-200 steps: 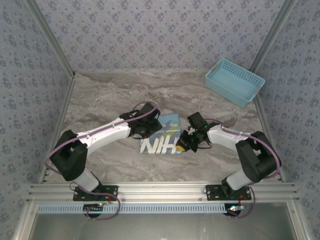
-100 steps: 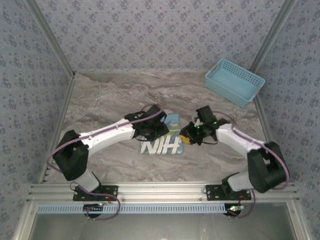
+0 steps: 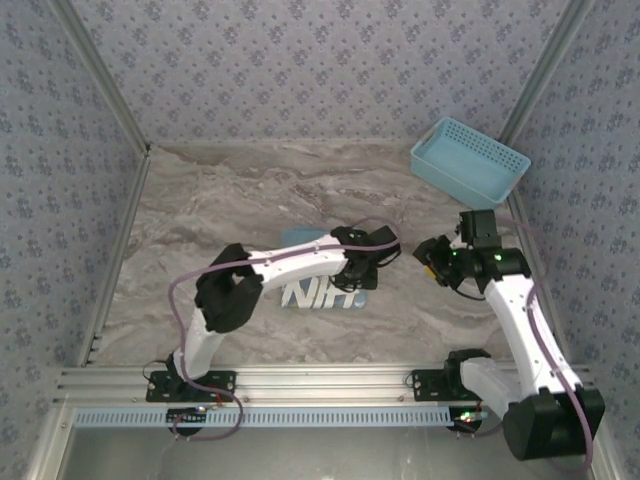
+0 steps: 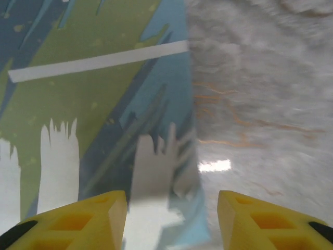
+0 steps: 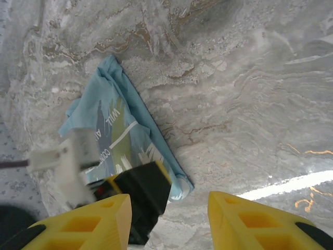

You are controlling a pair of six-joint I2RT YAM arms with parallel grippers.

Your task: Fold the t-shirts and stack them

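Note:
The light blue t-shirt (image 3: 318, 293) lies folded on the marble table, its white lettering facing up. My left gripper (image 3: 372, 262) is stretched across it to its right edge. In the left wrist view the left gripper (image 4: 169, 221) is open just above the t-shirt (image 4: 104, 104), whose folded edge runs between the yellow fingers. My right gripper (image 3: 436, 260) hangs to the right of the shirt, apart from it. Seen from the right wrist, the right gripper (image 5: 169, 221) is open and empty, over bare table to the right of the t-shirt (image 5: 122, 122) and the left gripper (image 5: 143, 195).
A light blue plastic lattice basket (image 3: 470, 163) stands at the back right corner. Bare marble table (image 3: 220, 195) spreads behind and to the left of the shirt. Patterned walls enclose the table on three sides.
The left arm has swung right across the shirt to its right edge. The right arm has pulled back to the right and lifted away from the shirt.

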